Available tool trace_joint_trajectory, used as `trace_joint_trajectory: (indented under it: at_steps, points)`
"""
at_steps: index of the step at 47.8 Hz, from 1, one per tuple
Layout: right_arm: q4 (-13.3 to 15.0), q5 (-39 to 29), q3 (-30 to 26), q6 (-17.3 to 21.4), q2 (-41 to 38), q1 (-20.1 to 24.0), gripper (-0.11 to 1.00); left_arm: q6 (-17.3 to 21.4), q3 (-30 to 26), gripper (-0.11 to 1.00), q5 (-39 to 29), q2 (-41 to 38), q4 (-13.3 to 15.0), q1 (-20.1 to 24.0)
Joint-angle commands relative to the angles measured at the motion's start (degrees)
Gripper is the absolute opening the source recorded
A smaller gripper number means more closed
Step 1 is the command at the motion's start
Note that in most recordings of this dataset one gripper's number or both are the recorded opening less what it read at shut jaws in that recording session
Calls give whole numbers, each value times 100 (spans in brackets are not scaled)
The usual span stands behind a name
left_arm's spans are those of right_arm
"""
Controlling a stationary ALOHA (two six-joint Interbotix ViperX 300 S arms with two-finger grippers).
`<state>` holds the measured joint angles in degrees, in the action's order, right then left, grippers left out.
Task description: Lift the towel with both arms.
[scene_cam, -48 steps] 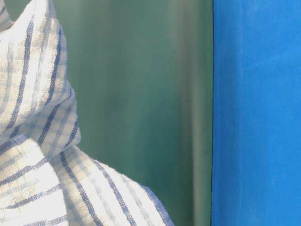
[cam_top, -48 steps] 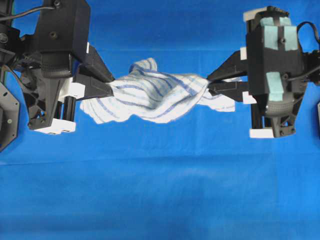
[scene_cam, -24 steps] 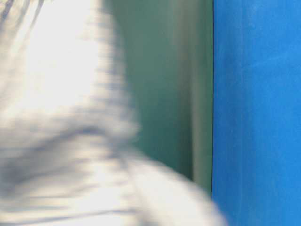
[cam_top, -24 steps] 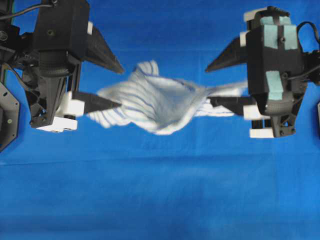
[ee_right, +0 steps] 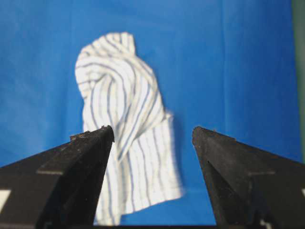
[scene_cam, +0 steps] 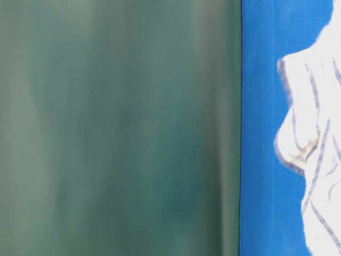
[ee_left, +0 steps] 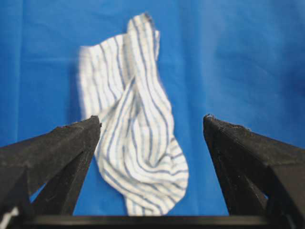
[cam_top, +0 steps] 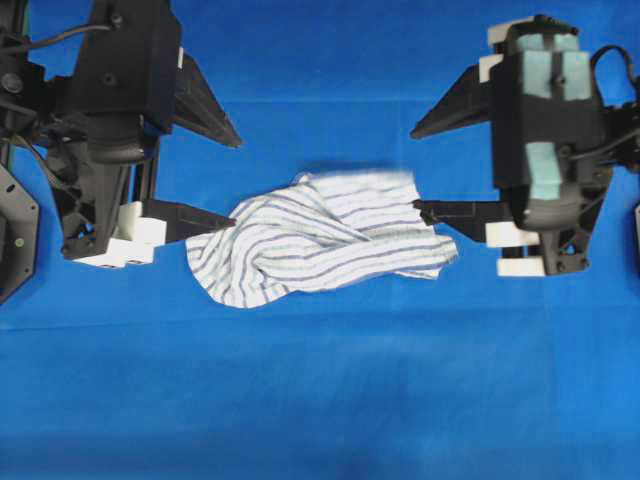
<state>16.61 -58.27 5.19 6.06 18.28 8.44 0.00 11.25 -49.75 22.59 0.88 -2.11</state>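
The towel [cam_top: 320, 240], white with thin blue and grey stripes, lies crumpled on the blue tablecloth between the two arms. Its far edge is blurred. My left gripper [cam_top: 238, 182] stands open at the towel's left end, its lower finger [cam_top: 200, 216] over the towel's corner. My right gripper [cam_top: 413, 171] stands open at the right end. In the left wrist view the towel [ee_left: 133, 129] lies below and beyond the wide-apart fingers of the gripper [ee_left: 151, 118]. The right wrist view shows the towel [ee_right: 121, 124] below the spread gripper [ee_right: 152, 129]. Neither gripper holds anything.
The blue tablecloth [cam_top: 320, 380] covers the whole table. In the table-level view a green backdrop [scene_cam: 117, 128] fills the left, and the towel [scene_cam: 314, 149] shows at the right edge. Black frame parts [cam_top: 10, 230] sit at the overhead view's left edge.
Both grippers went from shut on the towel's ends to open. The towel dropped from between them and now lies on the tablecloth.
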Motion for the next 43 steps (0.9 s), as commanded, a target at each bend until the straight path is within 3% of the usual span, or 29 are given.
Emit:
trace_joint_trajectory:
  at_steps: [1,11,27,43]
  points:
    - [-9,79,62,79,26,-9,67,-9,114,92,158,44,18,9]
    - [-62,457,721,483,-18,0,67,-105,967,92,853,26,35,-26]
    - [-158,1679,1978,1011,-193,18,67,-123,2338,92,2250,-132,35,-202]
    - [-158,2479,2540,1125,-896,18,67,-114,2944,92,3146,-826,35,-387]
